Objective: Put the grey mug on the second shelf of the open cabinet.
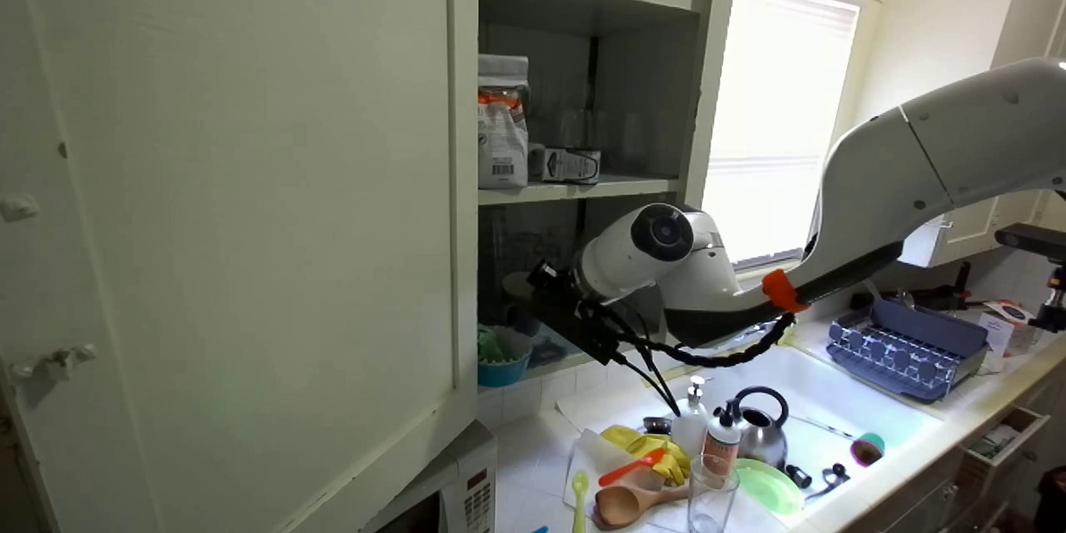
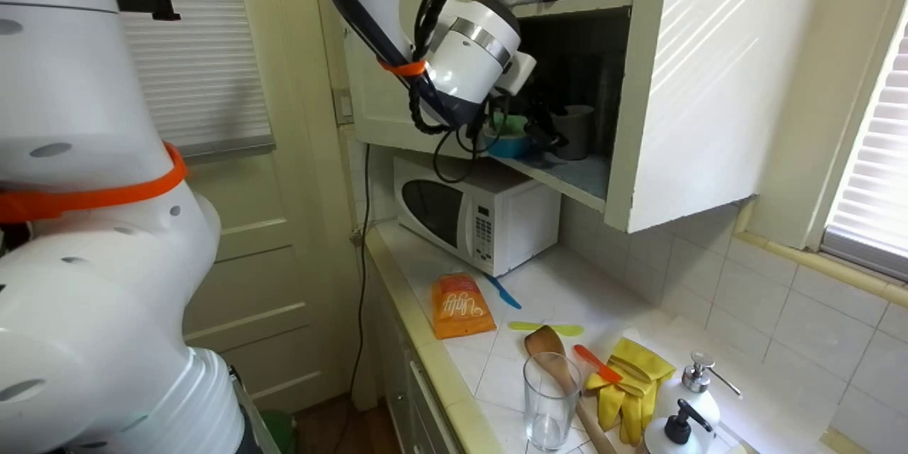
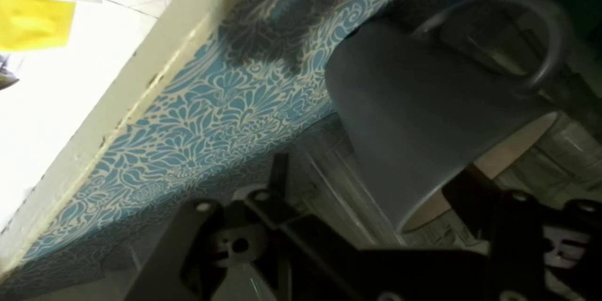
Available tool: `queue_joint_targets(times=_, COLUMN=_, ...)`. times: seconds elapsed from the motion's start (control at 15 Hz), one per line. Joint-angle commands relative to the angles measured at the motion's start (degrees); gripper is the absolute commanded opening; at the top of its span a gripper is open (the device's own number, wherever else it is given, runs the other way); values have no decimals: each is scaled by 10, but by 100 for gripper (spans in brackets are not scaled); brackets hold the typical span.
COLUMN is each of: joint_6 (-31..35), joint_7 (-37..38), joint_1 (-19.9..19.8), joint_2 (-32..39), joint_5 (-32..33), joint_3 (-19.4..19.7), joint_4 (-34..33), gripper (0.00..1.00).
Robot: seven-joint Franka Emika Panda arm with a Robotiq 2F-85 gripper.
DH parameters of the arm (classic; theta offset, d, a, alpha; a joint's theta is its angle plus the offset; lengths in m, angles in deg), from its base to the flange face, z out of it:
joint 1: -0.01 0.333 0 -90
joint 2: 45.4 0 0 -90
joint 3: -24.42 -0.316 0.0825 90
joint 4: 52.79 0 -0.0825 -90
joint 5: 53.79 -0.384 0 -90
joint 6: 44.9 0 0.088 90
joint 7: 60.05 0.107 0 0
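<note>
Grey, likely glazed ceramic: mug [image 3: 414, 99] stands upright on lowest visible shelf [image 3: 225, 113] of open cabinet [image 2: 709, 99]. Gripper [image 3: 366, 174] spread, one finger [image 3: 470, 193] across mug's mouth. Expect stiff, moderately heavy, chippable; pinch wall at rim.

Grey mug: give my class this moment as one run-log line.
grey mug: upright on bottom shelf; cabinet: open; end effector: open, near mug; contact: unclear

We see a smooth, matt grey mug [image 3: 414, 103] and chipped paint on the open cabinet [image 3: 136, 84]. The kettle [image 1: 764, 440] looks like polished metal, the spoon [image 2: 544, 342] like smooth wood, the gloves [image 2: 635, 386] like rubber, the tumbler [image 2: 550, 401] like clear glass, the table [image 2: 596, 291] like glazed tile.
</note>
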Motion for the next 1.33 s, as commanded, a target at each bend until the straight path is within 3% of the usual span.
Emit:
queue_joint_targets(times=0.0, joint_6=13, joint_7=25, joint_1=-1, joint_2=21, joint_5=9, joint_3=2, joint_4=-6, gripper=53)
queue_joint_targets(times=0.47, joint_6=18, joint_7=16, joint_1=-2, joint_2=-1, joint_5=-15, joint_3=2, joint_4=11, gripper=2)
queue_joint_targets(times=0.6, joint_6=14, joint_7=22, joint_1=-3, joint_2=-17, joint_5=-33, joint_3=2, joint_4=20, gripper=0)
queue_joint_targets(times=1.0, joint_6=6, joint_7=-7, joint_1=-1, joint_2=-80, joint_5=-180, joint_3=6, joint_4=61, gripper=2)
queue_joint_targets(times=1.27, joint_6=1, joint_7=-15, joint_1=4, joint_2=-99, joint_5=-219, joint_3=10, joint_4=73, gripper=2)
